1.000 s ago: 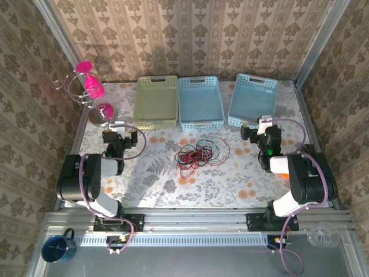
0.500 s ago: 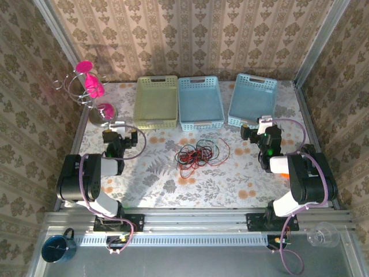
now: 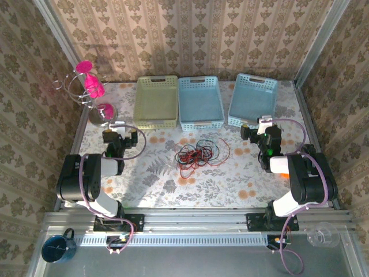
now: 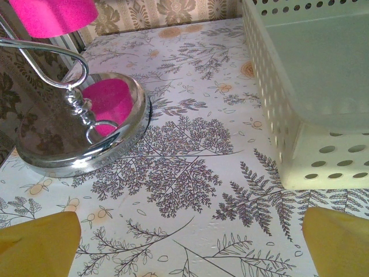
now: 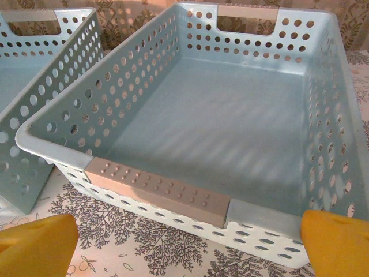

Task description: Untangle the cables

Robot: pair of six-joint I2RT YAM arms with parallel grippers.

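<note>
Cables (image 3: 196,154): a loose tangle of thin red, black and one teal-green wire. It lies on the floral-printed tablecloth (image 3: 230,179) near the table's middle, and a single red loop trails out to its right. We see nothing touching the bundle. Just behind it stand three perforated plastic baskets in a row. A pale yellow-green one (image 3: 156,103) is on the left, a light blue one (image 3: 200,103) sits in the centre, and a second light blue one (image 3: 252,99) on the right is turned slightly askew. The tangle sits in front of the centre basket, apart from its near wall. The left gripper (image 3: 120,137) rests low over the cloth, well to the left of the cables. In its wrist view the yellow fingertips (image 4: 36,247) sit at opposite bottom corners, so the jaws are spread wide with bare cloth between them. Ahead of it are the yellow-green basket's corner and a chrome wire stand with magenta discs (image 3: 92,92). The right gripper (image 3: 257,129) is well to the right of the cables and faces the near wall of the right-hand blue basket. Its fingertips (image 5: 334,245) are likewise wide apart and hold nothing.
</note>
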